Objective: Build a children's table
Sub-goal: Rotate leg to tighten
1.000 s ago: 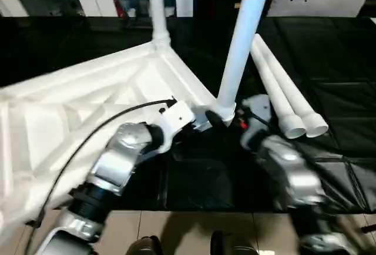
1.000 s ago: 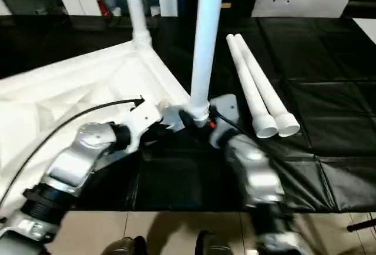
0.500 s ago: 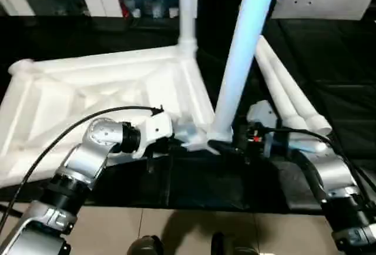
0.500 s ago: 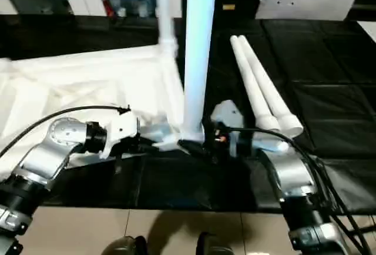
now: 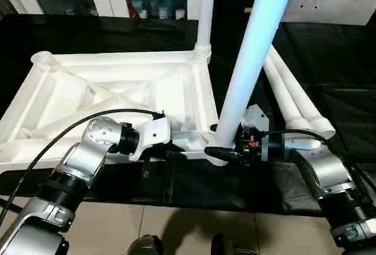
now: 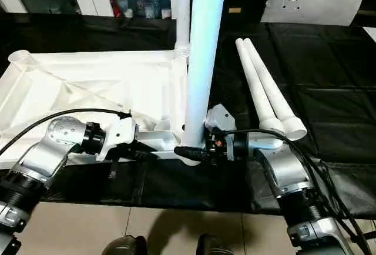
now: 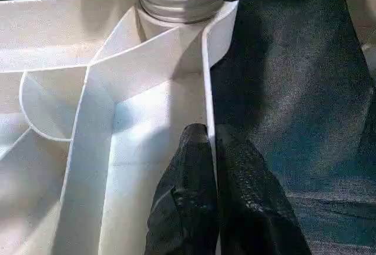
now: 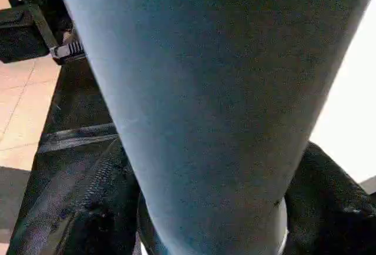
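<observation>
Two legs stand socketed, two lie loose (each tool clamped on).

White table top lies ribs-up — two legs upright in sockets, two lying beside.

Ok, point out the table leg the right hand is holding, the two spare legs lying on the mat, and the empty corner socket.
held leg (image 5: 249,61), left eye view, mid shaft.
spare legs (image 6: 267,93), right eye view, middle of the pair.
empty corner socket (image 5: 42,60), left eye view, its round rim.
</observation>
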